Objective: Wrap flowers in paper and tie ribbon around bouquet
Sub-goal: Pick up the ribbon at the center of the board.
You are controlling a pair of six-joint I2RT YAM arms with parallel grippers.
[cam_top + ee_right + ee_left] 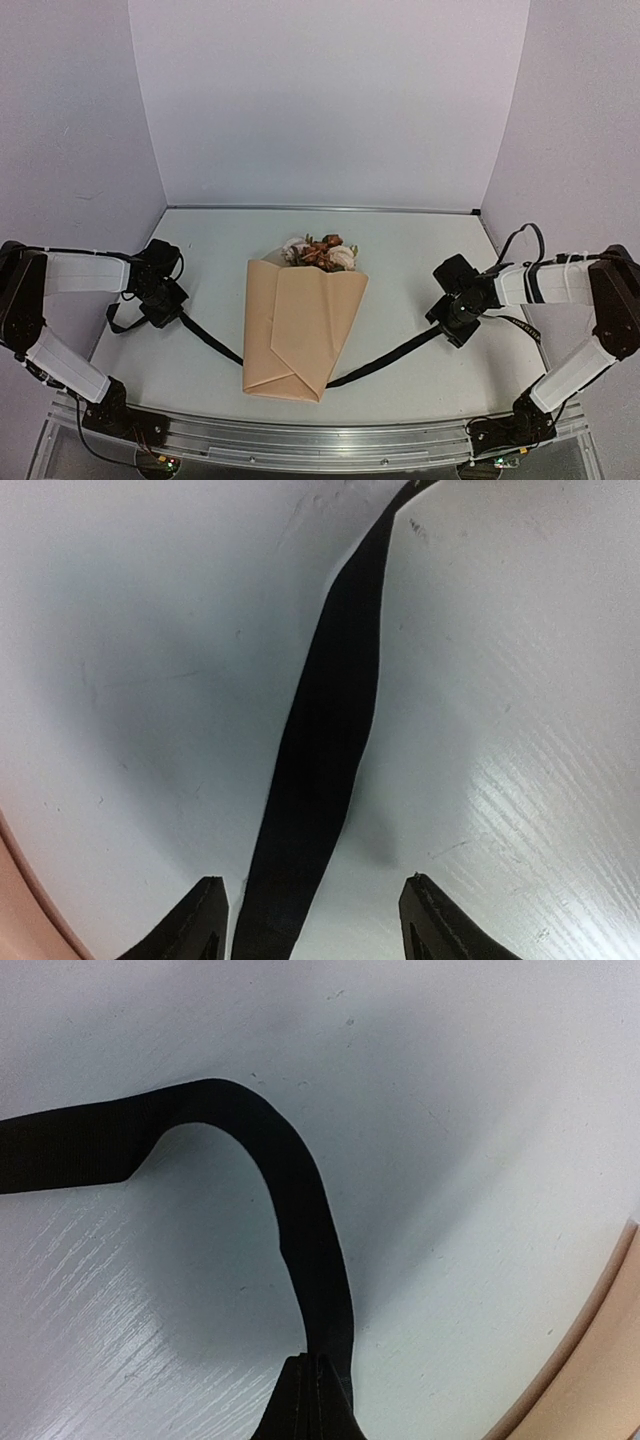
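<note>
Backdrop: plain pale walls [320,100]; white tabletop [420,250], matte, with faint brushed grain in the wrist views.
Left fingers [315,1400]: shut tight, pinching one end of the ribbon [300,1210]; they sit left of the bouquet [310,340], well apart from it.
Ribbon: flat black woven strip, limp, curling into an arch ahead of the left pinch. It runs along the tabletop, passes under the lower part of the bouquet and comes out on the right side toward the right arm. No lettering readable.
Bouquet: centre of tabletop, lying flat, narrow end toward the arms.
Paper [275,320]: tan kraft, crisp creases, overlapping flaps.
Flowers [320,252]: cream and orange-brown blooms poking out of the far wide end.
Right fingers [440,925]: standing apart; ribbon lies loose between them, nearer one finger, not clamped; nothing gripped.
Step (judged): taking up both ribbon ends for the tie.
How: centre the ribbon in the right fingers and close square across its width, not on an edge. Hold the left pinch, lift both ends evenly, cross them over the narrow part of the cone.
Risk: an uneven pull could drag the light cone or spring the flaps open; the limp strip may twist.
</note>
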